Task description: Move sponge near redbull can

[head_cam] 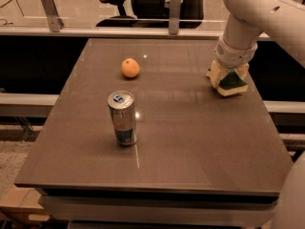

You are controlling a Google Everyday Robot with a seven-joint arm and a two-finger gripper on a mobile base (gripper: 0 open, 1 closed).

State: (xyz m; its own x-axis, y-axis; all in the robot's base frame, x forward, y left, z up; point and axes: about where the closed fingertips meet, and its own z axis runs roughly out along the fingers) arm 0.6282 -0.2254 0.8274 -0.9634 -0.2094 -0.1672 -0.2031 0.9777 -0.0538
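Seeing the sponge at the far right side of the table, pinched between the fingers of the gripper. Dark green face up, pale yellow foam showing below. Reads as clenched on the sponge from both sides. Can't tell whether lifted clear or touching the tabletop under the fingertips.

Redbull can standing upright, well apart from the fingers, off to the near-left of them as viewed. Orange also well apart from the fingers, to their left and beyond the can.

Risks, as judgement only:
- Soft foam, so could squash and slip out of the pinch mid-carry if held shallow.
- Could drag and snag on the tabletop if not raised before travel, twisting it in the grip.
- Tall slim can, so easy to tip. Could knock it with sponge or fingers if brought in too low or too close; better to stop just beside it.
- Could set the orange rolling if swung wide toward the far side.

Labels: can't read any writing. Only silver-and-blue on the can's side with a red patch, plus a blue mark on its top. No text visible on sponge or gripper.
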